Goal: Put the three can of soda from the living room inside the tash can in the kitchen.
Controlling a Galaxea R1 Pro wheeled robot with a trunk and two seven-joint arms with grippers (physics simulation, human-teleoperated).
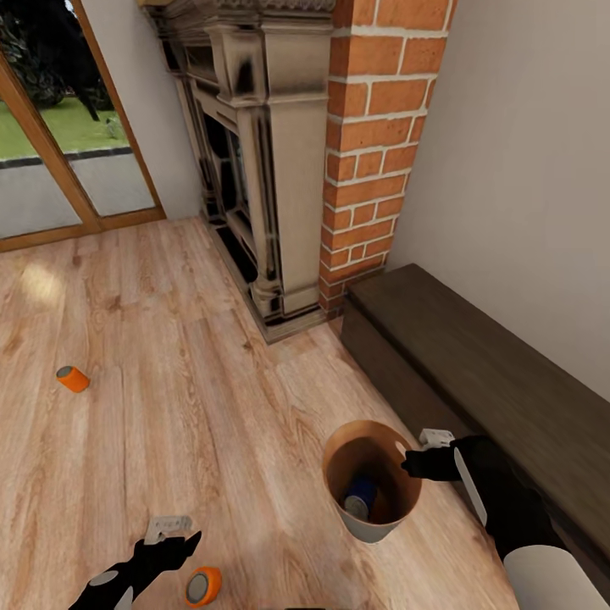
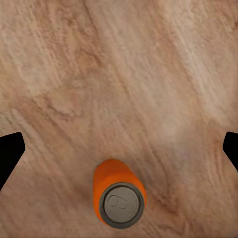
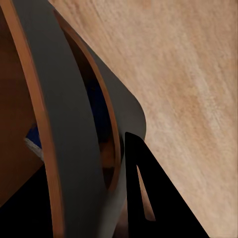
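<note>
The tash can (image 1: 383, 527), grey outside and tan inside, stands on the plank floor beside the bench. A dark blue can of soda (image 1: 359, 496) lies inside it. My right gripper (image 1: 406, 463) is shut on the bin's rim (image 3: 74, 124), with one black finger (image 3: 148, 198) outside the wall. An orange can of soda (image 1: 203, 586) lies on the floor just right of my left gripper (image 1: 185, 542), which hangs open above it. In the left wrist view that orange can (image 2: 119, 197) lies between the spread fingertips (image 2: 10, 153). Another orange can (image 1: 73, 379) lies far off to the left.
A dark wooden bench (image 1: 483, 373) runs along the right wall, close to the bin. A stone fireplace (image 1: 271, 169) and brick column (image 1: 381, 127) stand ahead. Glass doors (image 1: 51, 152) are at the far left. Open plank floor (image 1: 186, 356) stretches between them.
</note>
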